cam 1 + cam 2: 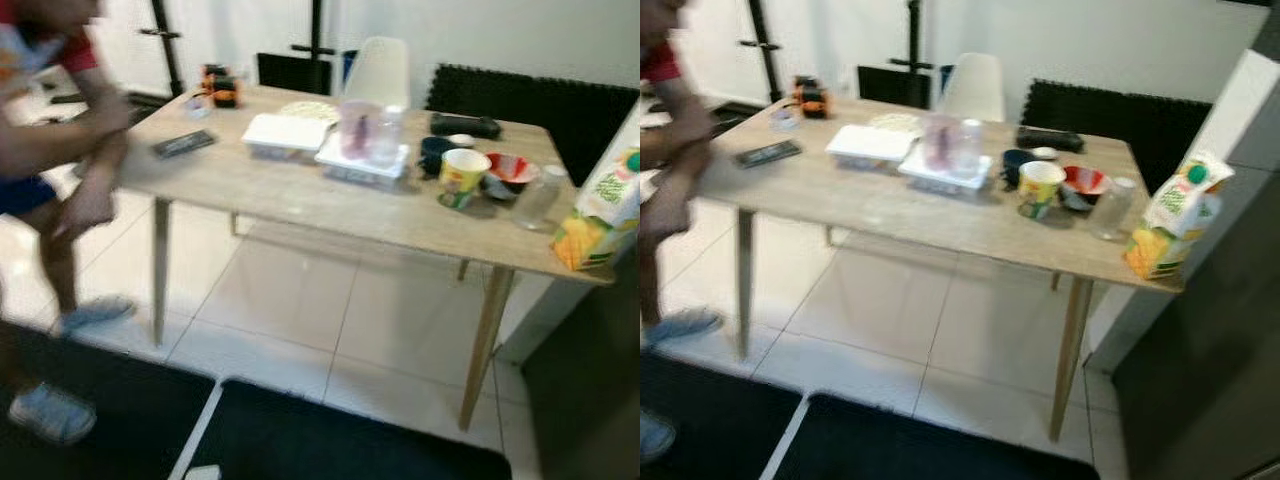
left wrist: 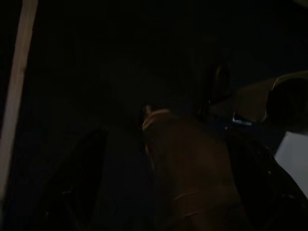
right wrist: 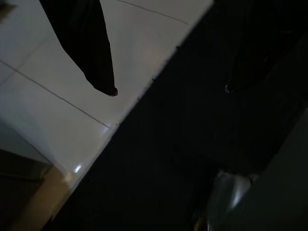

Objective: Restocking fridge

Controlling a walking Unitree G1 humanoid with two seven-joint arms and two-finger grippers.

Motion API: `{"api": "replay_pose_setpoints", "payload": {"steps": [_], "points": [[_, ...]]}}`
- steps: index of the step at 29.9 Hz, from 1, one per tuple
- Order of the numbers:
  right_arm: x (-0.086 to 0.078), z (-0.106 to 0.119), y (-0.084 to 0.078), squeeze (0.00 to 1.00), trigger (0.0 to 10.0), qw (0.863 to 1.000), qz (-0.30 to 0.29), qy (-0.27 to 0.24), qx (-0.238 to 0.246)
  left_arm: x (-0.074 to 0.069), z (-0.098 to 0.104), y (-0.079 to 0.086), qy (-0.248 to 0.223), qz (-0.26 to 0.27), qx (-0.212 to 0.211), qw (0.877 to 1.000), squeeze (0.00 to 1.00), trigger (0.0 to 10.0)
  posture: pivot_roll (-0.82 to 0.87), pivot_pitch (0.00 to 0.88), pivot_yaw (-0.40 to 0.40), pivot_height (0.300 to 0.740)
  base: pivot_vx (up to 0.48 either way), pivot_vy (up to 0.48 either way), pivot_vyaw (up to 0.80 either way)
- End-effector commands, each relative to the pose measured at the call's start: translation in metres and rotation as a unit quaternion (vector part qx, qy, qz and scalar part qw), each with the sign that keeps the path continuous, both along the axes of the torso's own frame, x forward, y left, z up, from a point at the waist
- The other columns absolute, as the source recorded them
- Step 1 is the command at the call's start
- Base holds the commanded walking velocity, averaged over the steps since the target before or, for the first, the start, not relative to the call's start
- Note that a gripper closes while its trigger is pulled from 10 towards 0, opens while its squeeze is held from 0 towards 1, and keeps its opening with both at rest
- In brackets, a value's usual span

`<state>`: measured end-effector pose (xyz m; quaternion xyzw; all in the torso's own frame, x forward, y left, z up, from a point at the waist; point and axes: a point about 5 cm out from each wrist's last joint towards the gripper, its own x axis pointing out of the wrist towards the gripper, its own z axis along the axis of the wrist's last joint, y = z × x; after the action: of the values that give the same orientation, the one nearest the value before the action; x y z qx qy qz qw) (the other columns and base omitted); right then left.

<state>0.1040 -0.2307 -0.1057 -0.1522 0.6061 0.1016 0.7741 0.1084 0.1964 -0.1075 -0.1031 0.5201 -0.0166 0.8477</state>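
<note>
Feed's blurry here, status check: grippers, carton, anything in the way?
Right gripper open, hanging over floor. Juice carton upright at table corner. Person at table's left end.

A juice carton [image 1: 600, 212] stands at the table's [image 1: 300, 205] right edge, cups [image 1: 462, 176] left of it.

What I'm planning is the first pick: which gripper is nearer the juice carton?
Right, probably. The juice carton stands at the table's right end; the right gripper hangs over tile and black mat, jaws open. The left wrist view is too dark to judge.

Person [image 1: 60, 170] leaning beside wooden table [image 1: 260, 195]; remote [image 1: 183, 144] near edge.
</note>
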Motion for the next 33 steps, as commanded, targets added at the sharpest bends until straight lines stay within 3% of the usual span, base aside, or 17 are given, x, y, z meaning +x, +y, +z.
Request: {"api": "replay_pose_setpoints", "payload": {"steps": [1, 11, 16, 20, 26, 33], "points": [[0.002, 0.001, -0.002, 0.00, 10.0, 1.000, 0.001, -0.004, -0.005, -0.005, -0.002, -0.004, 0.009, -0.006, -0.003, 1.000, 0.00, 10.0, -0.04, 0.000, -0.021, 0.740, 0.311, 0.000, -0.78], [0.003, 0.002, -0.004, 0.00, 10.0, 1.000, -0.001, -0.004, -0.010, -0.005, -0.002, -0.005, 0.009, -0.005, -0.002, 1.000, 0.00, 10.0, -0.04, 0.000, -0.019, 0.740, 0.292, 0.000, -0.78], [0.002, 0.002, -0.005, 0.00, 10.0, 1.000, -0.003, -0.004, -0.012, -0.005, -0.003, -0.006, 0.012, 0.002, 0.000, 1.000, 0.00, 10.0, -0.04, 0.000, -0.018, 0.740, 0.000, 0.000, -0.78], [0.005, 0.002, -0.004, 0.00, 10.0, 1.000, -0.015, -0.020, -0.011, -0.004, -0.002, -0.006, 0.007, -0.008, -0.002, 1.000, 0.00, 10.0, -0.04, 0.000, -0.019, 0.740, 0.000, 0.000, 0.00], [0.007, 0.003, -0.003, 0.00, 10.0, 1.000, -0.017, -0.024, -0.007, -0.006, -0.003, -0.007, 0.012, -0.011, -0.006, 1.000, 0.00, 10.0, -0.04, 0.000, -0.018, 0.740, 0.000, -0.469, 0.00], [0.014, 0.004, 0.001, 0.00, 10.0, 0.999, -0.009, -0.042, 0.010, -0.006, -0.003, -0.006, 0.014, 0.001, -0.003, 1.000, 0.00, 10.0, -0.04, 0.000, -0.018, 0.740, 0.000, 0.000, 0.00]]}}
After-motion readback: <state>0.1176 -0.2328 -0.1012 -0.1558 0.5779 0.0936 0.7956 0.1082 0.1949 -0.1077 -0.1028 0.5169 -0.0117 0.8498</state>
